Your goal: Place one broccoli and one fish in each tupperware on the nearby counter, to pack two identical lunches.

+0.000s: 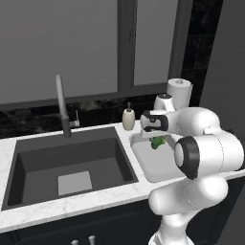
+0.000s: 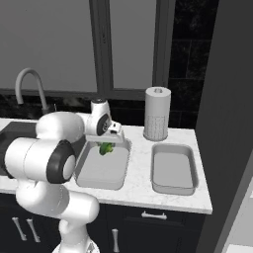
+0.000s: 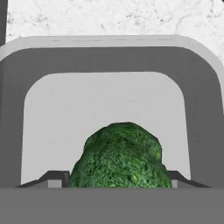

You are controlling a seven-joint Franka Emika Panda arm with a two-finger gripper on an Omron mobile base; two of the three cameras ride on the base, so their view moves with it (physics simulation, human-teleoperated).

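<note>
My gripper (image 3: 116, 180) is shut on a green broccoli (image 3: 121, 156), with a dark fingertip (image 3: 53, 179) showing on each side of it. The broccoli (image 2: 105, 148) hangs just above the far end of the left tupperware (image 2: 99, 186), a shallow grey tray on the white marble counter (image 2: 141, 163). In the left base view the gripper (image 1: 158, 139) and broccoli (image 1: 157, 143) sit over that same tray (image 1: 149, 175). In the hand view the tray's rim (image 3: 109, 43) curves around the broccoli. The second tupperware (image 2: 173, 189) lies to its right with nothing in it. The fish is out of view.
A dark sink basin (image 1: 33, 165) with a grey faucet (image 1: 61, 103) lies left of the trays. A soap dispenser (image 1: 128, 118) stands behind the sink's corner. A paper towel roll (image 2: 157, 113) stands behind the trays, and a dark wall (image 2: 222, 123) bounds the counter on the right.
</note>
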